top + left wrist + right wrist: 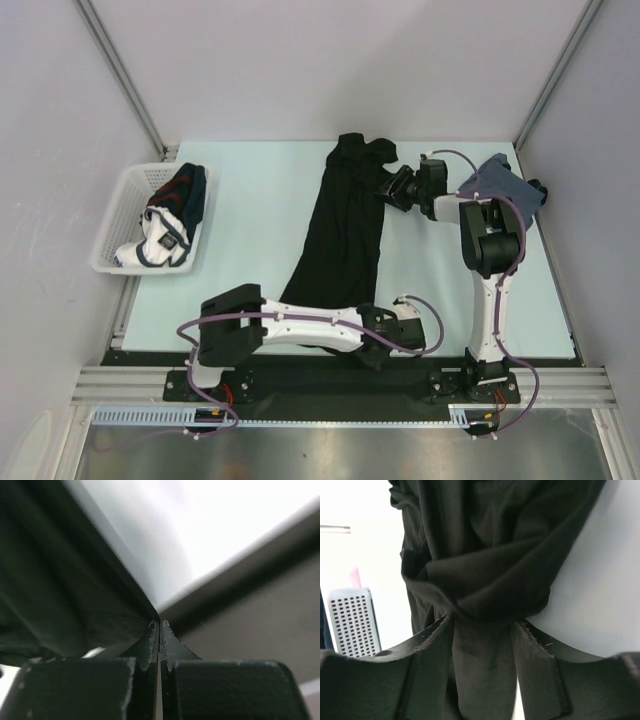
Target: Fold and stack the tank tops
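The black tank top (340,235) lies stretched in a long strip from the table's back to its front edge. My right gripper (392,190) is part open at its bunched upper end; in the right wrist view the cloth (485,555) fills the gap between the fingers (482,622). My left gripper (392,330) is at the lower end near the front edge. In the left wrist view its fingertips (159,622) are pressed together on the taut black cloth (60,605). The slate blue-grey tank top (500,183) lies at the back right, partly under my right arm.
A white perforated basket (120,200) stands at the left edge with dark, red and white garments (175,215) in it. It also shows in the right wrist view (352,622). Grey walls enclose the table on three sides.
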`<action>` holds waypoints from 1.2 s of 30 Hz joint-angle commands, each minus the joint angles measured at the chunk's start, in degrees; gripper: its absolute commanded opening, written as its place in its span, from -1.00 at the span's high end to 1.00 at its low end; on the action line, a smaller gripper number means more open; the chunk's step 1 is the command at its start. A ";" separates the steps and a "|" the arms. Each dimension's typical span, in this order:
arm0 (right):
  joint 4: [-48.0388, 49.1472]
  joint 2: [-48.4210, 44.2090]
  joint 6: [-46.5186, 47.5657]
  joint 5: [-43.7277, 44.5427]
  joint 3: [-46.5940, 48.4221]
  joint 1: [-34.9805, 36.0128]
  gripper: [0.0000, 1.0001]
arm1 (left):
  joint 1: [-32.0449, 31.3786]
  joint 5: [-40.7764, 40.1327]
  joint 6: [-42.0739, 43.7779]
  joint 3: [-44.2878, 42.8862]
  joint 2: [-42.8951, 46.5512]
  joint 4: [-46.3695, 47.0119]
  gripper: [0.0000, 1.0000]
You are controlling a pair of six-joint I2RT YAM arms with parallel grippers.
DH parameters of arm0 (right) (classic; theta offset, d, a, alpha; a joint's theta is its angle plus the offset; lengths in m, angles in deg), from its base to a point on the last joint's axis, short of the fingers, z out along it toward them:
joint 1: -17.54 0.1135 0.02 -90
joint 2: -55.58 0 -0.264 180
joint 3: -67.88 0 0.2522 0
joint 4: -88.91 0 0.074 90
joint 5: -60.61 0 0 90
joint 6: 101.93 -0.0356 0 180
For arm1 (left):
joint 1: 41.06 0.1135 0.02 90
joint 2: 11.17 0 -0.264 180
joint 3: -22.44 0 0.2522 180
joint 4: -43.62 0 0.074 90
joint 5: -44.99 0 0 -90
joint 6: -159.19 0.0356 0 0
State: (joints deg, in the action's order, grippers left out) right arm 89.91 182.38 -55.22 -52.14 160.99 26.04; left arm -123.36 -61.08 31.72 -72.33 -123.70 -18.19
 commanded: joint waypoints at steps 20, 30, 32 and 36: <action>-6.06 23.39 -3.82 -5.12 34.52 -5.24 -0.18 | -7.26 13.79 -5.50 10.87 10.75 11.40 0.99; -6.59 35.44 -6.72 -6.18 54.23 -5.50 0.06 | -7.70 13.18 -6.03 11.67 10.67 11.75 0.99; -5.80 36.23 -7.42 -5.82 56.08 -5.50 0.13 | -7.70 12.21 -5.95 10.62 10.49 10.88 0.99; -4.57 36.23 -6.90 -3.89 58.02 -5.68 -0.60 | -7.70 10.81 -5.42 9.03 11.01 10.00 0.43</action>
State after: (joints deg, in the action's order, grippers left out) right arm 86.18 217.18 -62.72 -58.30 216.12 20.73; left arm -130.40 -49.94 27.26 -60.70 -115.20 -7.83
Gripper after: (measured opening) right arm 0.694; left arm 0.203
